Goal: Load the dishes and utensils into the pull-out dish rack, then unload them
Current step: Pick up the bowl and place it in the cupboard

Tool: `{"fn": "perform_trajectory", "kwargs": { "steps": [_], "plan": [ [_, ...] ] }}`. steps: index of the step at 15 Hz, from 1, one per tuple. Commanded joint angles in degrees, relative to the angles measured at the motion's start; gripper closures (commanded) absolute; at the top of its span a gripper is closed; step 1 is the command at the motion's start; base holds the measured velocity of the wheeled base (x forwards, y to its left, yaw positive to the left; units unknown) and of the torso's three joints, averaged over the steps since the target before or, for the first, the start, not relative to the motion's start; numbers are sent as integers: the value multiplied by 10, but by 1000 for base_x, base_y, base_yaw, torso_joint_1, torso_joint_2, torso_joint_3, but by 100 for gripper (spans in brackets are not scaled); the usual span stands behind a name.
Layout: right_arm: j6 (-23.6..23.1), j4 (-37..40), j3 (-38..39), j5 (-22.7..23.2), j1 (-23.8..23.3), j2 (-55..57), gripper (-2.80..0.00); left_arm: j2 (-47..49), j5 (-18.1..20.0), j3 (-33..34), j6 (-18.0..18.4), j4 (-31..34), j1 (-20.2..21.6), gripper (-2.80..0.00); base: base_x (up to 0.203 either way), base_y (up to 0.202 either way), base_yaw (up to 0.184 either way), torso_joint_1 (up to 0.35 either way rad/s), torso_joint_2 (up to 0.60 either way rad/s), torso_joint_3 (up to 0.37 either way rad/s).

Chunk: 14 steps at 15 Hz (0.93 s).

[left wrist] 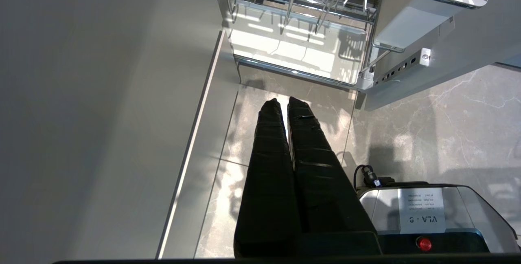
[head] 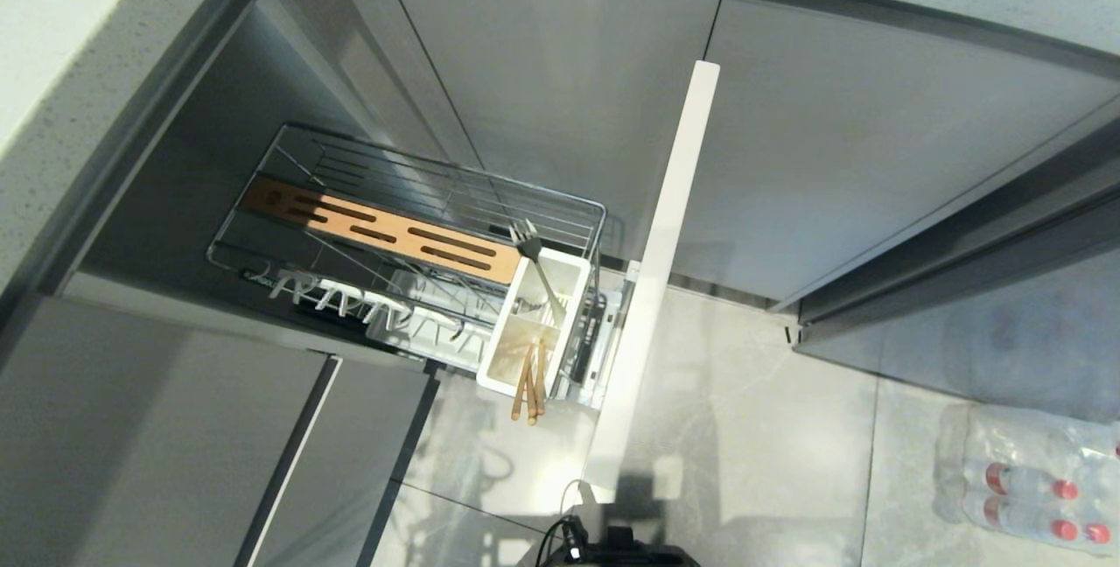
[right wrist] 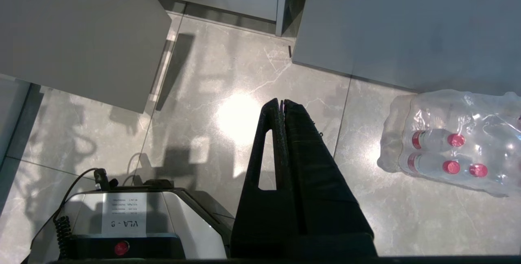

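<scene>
The pull-out dish rack [head: 411, 178] stands drawn out of the lower cabinet, a chrome wire basket with a brown slotted strip [head: 376, 230] and white prongs [head: 350, 300]. In its white utensil cup [head: 534, 322] stand the silver fork [head: 535, 256] and the wooden chopsticks [head: 529, 388]. The rack's narrow pale front [head: 656, 278] faces me. No dishes are in view. Neither arm shows in the head view. My left gripper [left wrist: 283, 102] hangs shut and empty over the floor, just short of the rack [left wrist: 301, 7] and the cup [left wrist: 423, 11]. My right gripper [right wrist: 281, 102] is shut and empty above floor tiles.
A pale stone countertop [head: 79, 33] runs above grey cabinet doors [head: 542, 68]. A shrink-wrapped pack of water bottles [head: 1032, 475] lies on the floor at the right. My base [left wrist: 431, 215] sits below both grippers. An open grey door panel [right wrist: 77, 31] stands near the right arm.
</scene>
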<state>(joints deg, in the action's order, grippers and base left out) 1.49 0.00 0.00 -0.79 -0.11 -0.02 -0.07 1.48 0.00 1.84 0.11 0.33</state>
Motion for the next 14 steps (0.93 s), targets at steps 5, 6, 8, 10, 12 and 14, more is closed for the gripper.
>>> {"fn": "perform_trajectory", "kwargs": {
  "steps": [5,6,8,10,12,14],
  "plan": [
    [1,0,0,0,0,0,0,-1,1,-15,6,-10,0,0,0,0,0,0,0,0],
    [0,0,0,0,-1,0,0,-1,3,-44,6,-21,0,0,0,0,0,0,0,0],
    [0,0,0,0,0,0,0,1,12,-124,6,-19,0,0,0,0,0,0,0,0],
    [0,0,0,0,0,0,0,17,31,-228,6,8,0,0,0,0,0,0,0,0],
    [0,0,0,0,-1,0,0,63,42,-349,6,35,0,0,0,0,0,0,0,0],
    [0,0,0,0,0,0,0,139,46,-472,6,46,0,0,0,0,0,0,0,0]
  ]
}}
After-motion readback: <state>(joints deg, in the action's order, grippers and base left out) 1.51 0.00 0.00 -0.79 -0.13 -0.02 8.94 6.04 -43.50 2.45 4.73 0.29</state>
